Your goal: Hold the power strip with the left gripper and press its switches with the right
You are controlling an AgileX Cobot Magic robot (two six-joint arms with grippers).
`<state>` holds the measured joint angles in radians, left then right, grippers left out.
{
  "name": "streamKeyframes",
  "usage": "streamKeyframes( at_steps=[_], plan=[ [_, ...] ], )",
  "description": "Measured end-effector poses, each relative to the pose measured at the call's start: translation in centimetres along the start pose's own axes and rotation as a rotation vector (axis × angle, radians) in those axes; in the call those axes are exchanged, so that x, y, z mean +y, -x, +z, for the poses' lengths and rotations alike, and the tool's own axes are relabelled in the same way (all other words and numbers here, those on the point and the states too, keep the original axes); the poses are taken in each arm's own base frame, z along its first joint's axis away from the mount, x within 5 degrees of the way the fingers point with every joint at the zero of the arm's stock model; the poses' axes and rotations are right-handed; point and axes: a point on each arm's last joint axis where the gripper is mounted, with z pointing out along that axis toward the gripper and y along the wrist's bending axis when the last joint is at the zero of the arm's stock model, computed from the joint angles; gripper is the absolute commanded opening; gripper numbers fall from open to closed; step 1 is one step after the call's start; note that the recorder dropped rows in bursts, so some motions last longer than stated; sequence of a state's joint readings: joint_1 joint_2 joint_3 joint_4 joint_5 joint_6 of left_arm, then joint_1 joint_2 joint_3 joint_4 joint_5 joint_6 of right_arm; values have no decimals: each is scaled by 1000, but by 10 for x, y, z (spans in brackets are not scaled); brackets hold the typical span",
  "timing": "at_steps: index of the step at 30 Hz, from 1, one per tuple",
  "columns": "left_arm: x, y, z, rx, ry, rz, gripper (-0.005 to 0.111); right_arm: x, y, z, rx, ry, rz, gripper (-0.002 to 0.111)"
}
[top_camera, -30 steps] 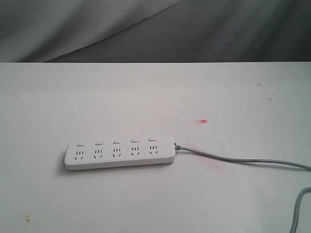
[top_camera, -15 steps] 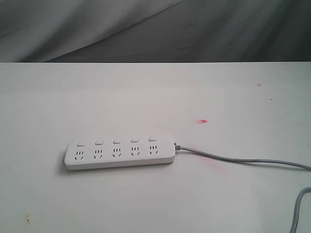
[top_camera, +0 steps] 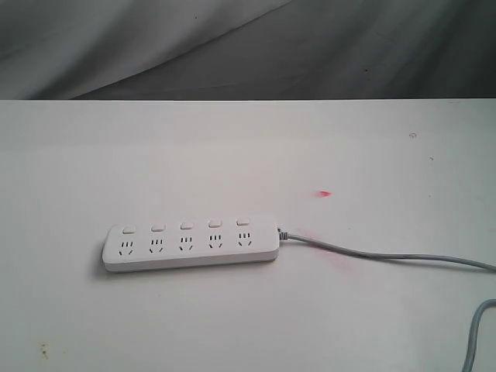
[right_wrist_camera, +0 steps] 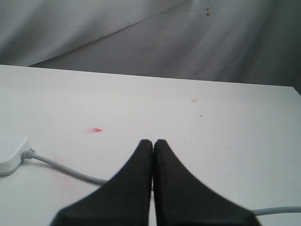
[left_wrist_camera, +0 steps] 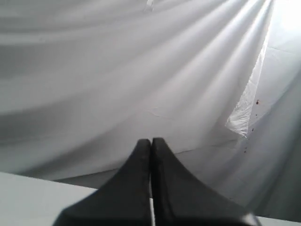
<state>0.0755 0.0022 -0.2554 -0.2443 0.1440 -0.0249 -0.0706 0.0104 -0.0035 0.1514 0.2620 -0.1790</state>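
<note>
The white power strip [top_camera: 191, 246] lies flat on the white table, left of centre in the exterior view, with its row of five switches [top_camera: 186, 226] along its far edge. Its grey cord [top_camera: 387, 257] runs off to the right. No arm shows in the exterior view. In the left wrist view my left gripper [left_wrist_camera: 151, 141] is shut and empty, pointing at grey cloth; the strip is out of that view. My right gripper [right_wrist_camera: 153, 142] is also shut and empty, above the table, with the strip's end [right_wrist_camera: 11, 154] and cord [right_wrist_camera: 66, 170] off to one side.
A grey cloth backdrop [top_camera: 248, 46] hangs behind the table's far edge. A small red mark [top_camera: 324, 194] and a faint pink smear [top_camera: 341, 260] lie on the table near the cord. A second stretch of cord [top_camera: 474, 341] comes in at the lower right corner.
</note>
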Motion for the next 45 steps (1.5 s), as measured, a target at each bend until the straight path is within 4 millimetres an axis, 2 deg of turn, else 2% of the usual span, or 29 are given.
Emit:
streamKeyframes(
  at_steps=[3, 6, 10, 12, 16, 21, 27, 32, 38, 45],
  plan=[
    [-7, 15, -6, 45, -13, 93, 0, 0, 0, 0, 0, 0, 0, 0],
    [-13, 23, -12, 188, -28, 148, 0, 0, 0, 0, 0, 0, 0, 0],
    [-19, 16, 0, 491, -82, 191, 0, 0, 0, 0, 2, 0, 0, 0],
    [-24, 14, 10, 587, -145, 211, 0, 0, 0, 0, 2, 0, 0, 0],
    [-31, 16, 42, 729, -267, 287, 0, 0, 0, 0, 2, 0, 0, 0],
    [-33, 17, 97, 916, -377, 413, 0, 0, 0, 0, 2, 0, 0, 0],
    [-31, 18, 169, 977, -505, 579, 0, 0, 0, 0, 2, 0, 0, 0],
    [-23, -4, 201, 1015, -616, 745, 0, 0, 0, 0, 2, 0, 0, 0],
    [-10, -41, 226, 1071, -693, 838, 0, 0, 0, 0, 2, 0, 0, 0],
    [7, -90, 248, 1159, -739, 863, 3, 0, 0, 0, 2, 0, 0, 0]
  ],
)
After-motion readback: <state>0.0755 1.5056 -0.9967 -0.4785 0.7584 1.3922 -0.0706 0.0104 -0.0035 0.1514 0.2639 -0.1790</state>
